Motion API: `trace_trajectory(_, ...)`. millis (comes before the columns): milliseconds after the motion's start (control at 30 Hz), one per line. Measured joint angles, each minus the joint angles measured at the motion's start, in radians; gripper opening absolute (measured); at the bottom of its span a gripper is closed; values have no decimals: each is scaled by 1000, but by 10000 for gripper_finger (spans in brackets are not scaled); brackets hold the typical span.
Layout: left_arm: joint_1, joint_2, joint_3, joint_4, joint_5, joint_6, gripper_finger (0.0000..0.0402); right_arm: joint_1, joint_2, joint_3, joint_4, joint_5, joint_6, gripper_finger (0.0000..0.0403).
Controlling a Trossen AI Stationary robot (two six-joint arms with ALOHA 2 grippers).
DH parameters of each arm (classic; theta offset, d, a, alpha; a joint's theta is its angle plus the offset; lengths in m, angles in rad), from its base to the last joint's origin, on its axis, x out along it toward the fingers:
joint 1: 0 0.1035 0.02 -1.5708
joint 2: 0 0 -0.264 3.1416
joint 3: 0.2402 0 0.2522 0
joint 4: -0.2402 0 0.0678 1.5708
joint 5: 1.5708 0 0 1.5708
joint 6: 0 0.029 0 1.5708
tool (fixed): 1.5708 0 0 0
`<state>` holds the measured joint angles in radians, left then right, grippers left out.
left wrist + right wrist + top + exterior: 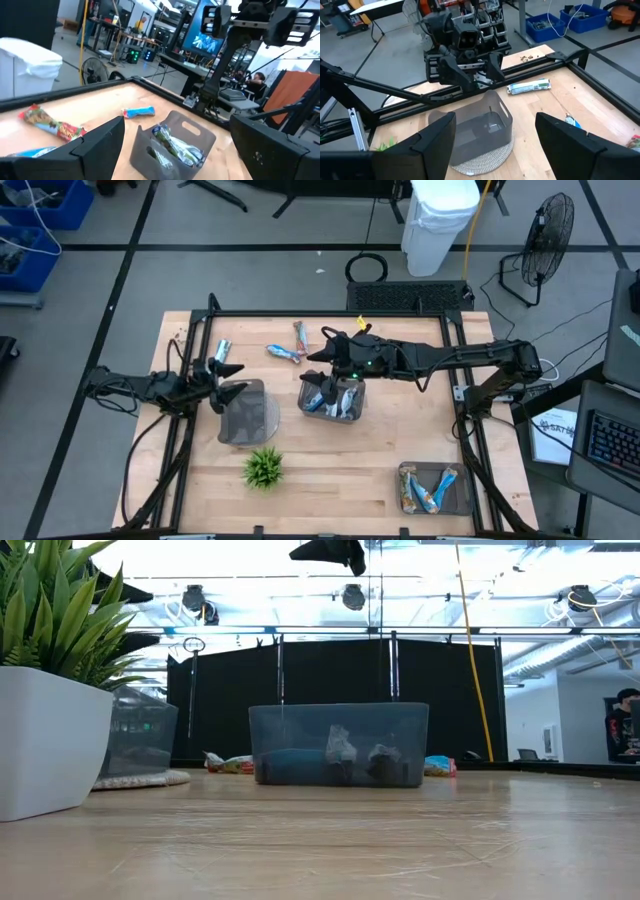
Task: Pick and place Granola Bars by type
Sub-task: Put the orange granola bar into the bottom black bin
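Observation:
Three granola bars lie flat on the far part of the table: a silver-grey one, a blue one and an orange-brown one. The middle tray holds several bars. So does the near-right tray. My right gripper hangs open above the middle tray's far-left corner, holding nothing. My left gripper is open and hovers by the left tray, which stands bare on a round woven mat.
A small green plant in a white pot stands near the front edge, just in front of the left tray. A black frame rail runs along the far edge. Bare wood shows between the middle tray and the near-right tray.

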<state>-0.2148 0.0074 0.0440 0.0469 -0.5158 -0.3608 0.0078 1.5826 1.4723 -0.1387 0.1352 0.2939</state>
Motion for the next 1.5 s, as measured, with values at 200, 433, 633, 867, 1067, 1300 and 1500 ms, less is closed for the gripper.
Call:
trace_trajectory(200, 0, 14, 115, -92, 15, 70, 361, -6, 0, 0, 0, 0, 0, 259)
trace_trajectory(433, 0, 124, 322, -308, -69, 77, 361, -7, 0, 0, 0, 0, -6, 259)
trace_trajectory(633, 0, 321, 538, -506, -257, 60, 360, -7, 0, 0, 0, -3, -26, 264)
trace_trajectory(867, 55, 554, 753, -733, -443, -94, 360, -7, 0, 0, 0, -6, -26, 267)
trace_trajectory(1067, 174, 702, 892, -922, -454, -238, 360, -7, -7, 0, -3, -8, -26, 267)
trace_trajectory(1300, 391, 827, 936, -1115, -339, -407, 360, -6, -8, 0, -1, -97, -19, 267)
trace_trajectory(1500, 597, 907, 905, -1254, -184, -491, 360, -6, -8, 0, -3, -266, -8, 267)
